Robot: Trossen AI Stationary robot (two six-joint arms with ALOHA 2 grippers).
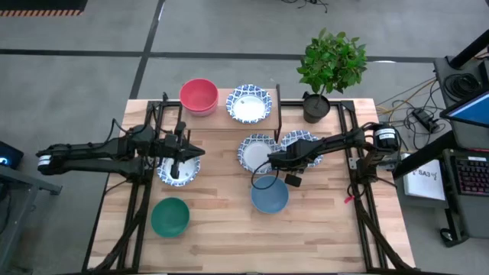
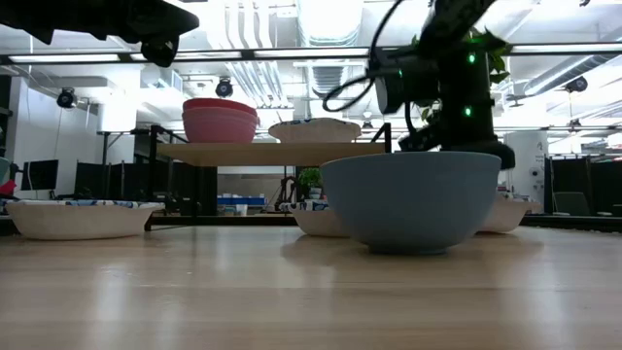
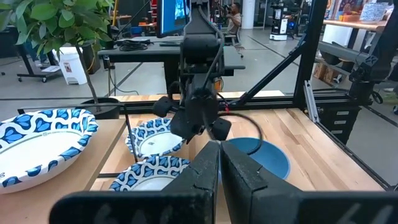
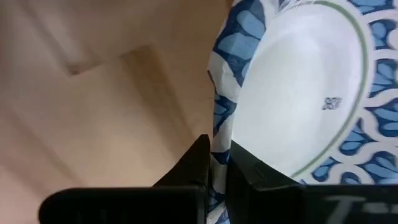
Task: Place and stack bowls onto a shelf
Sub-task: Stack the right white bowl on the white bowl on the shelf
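Observation:
The shelf point(image 1: 229, 116) stands at the table's far side and carries a red bowl nested on a pink one point(image 1: 199, 95) and a patterned bowl point(image 1: 250, 103). Three more patterned bowls rest on their bases on the table point(image 1: 178, 169) point(image 1: 256, 153) point(image 1: 302, 143), as do the blue bowl point(image 1: 269, 195) and the green bowl point(image 1: 170, 216). My right gripper point(image 1: 269, 162) is shut on the right patterned bowl. My left gripper point(image 3: 219, 163) is shut and holds nothing, raised above the left patterned bowl point(image 2: 78, 219). My right gripper point(image 4: 217, 152) pinches the right patterned bowl by its rim point(image 4: 219, 134), one finger inside the bowl and one outside. The fingers come from the table's right, slanting down, onto the rim's near side. Whether the bowl is lifted off the table I cannot tell.
A black pot with a green plant point(image 1: 315, 107) stands at the shelf's right end. Black frame rails run along the table's left and right edges point(image 1: 359, 191). Bare wood lies along the near edge between the green and blue bowls point(image 1: 221, 237).

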